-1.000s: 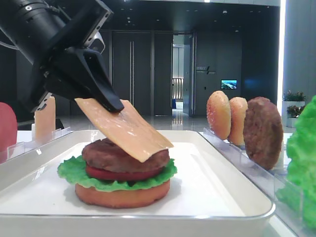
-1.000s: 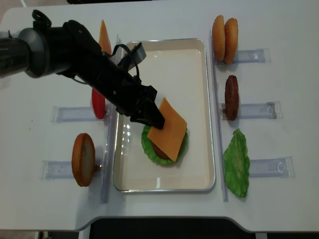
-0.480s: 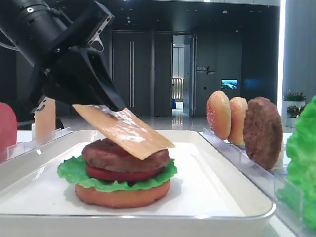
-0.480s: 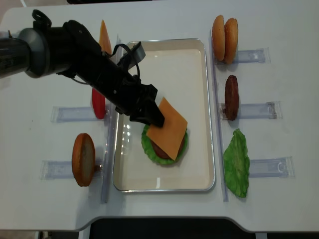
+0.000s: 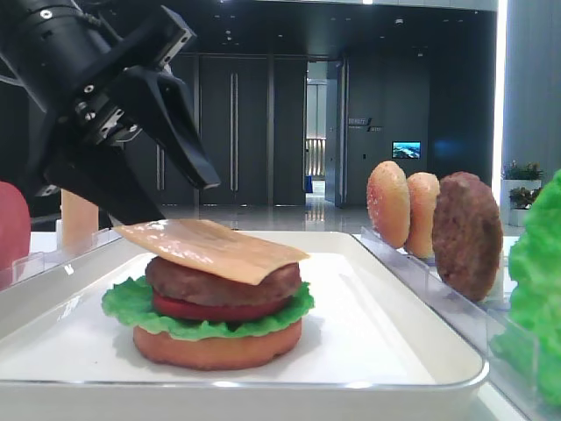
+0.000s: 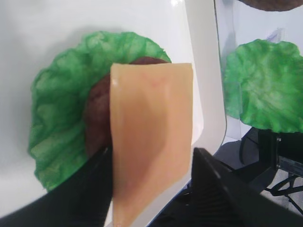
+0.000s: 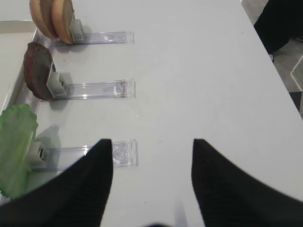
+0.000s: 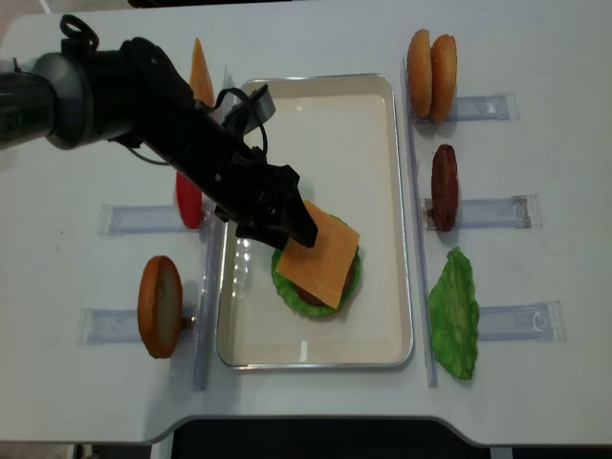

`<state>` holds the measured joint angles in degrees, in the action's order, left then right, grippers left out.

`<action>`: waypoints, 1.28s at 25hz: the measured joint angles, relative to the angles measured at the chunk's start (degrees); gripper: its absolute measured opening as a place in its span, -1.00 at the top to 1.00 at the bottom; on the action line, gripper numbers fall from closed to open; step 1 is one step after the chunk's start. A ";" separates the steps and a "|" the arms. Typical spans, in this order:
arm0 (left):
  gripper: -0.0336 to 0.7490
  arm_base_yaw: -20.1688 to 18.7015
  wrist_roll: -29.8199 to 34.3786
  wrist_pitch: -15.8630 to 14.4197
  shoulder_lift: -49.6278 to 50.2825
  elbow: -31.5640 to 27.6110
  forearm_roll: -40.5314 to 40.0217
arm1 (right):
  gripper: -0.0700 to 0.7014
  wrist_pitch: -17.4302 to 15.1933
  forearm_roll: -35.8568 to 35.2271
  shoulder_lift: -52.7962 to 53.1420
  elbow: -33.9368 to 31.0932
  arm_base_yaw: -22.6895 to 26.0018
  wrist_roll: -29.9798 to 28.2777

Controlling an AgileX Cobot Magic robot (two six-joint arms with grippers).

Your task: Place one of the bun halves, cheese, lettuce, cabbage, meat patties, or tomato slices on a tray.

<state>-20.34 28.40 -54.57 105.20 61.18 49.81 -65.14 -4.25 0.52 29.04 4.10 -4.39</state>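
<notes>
The cheese point(image 5: 215, 250) lies flat on the meat patty point(image 5: 219, 282) that tops a stack of lettuce point(image 5: 131, 309), tomato slice and bun half on the white tray point(image 5: 386, 324). From above, the cheese point(image 8: 316, 258) covers that stack inside the tray point(image 8: 316, 82). My left gripper point(image 5: 180, 203) stands open, with one finger above the slice's near end and one below it. In the left wrist view the cheese point(image 6: 151, 118) runs between the spread fingers of the left gripper point(image 6: 151, 153). My right gripper point(image 7: 151, 156) is open over bare table.
Clear racks flank the tray. On the right stand two bun halves point(image 8: 430, 62), a patty point(image 8: 444, 186) and lettuce point(image 8: 454, 311). On the left stand a cheese slice point(image 8: 199, 69), a tomato slice point(image 8: 188, 203) and a bun half point(image 8: 160, 306).
The left gripper's jaws have opened. The cheese, held tilted a second ago, has dropped flat onto the patty.
</notes>
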 joint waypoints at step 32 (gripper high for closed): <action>-0.13 7.06 -29.87 -15.21 -13.47 15.98 -49.81 | -0.12 0.00 0.00 0.00 0.00 0.00 0.00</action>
<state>-13.29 -1.48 -69.78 91.73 77.16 0.00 -65.14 -4.25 0.52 29.04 4.10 -4.39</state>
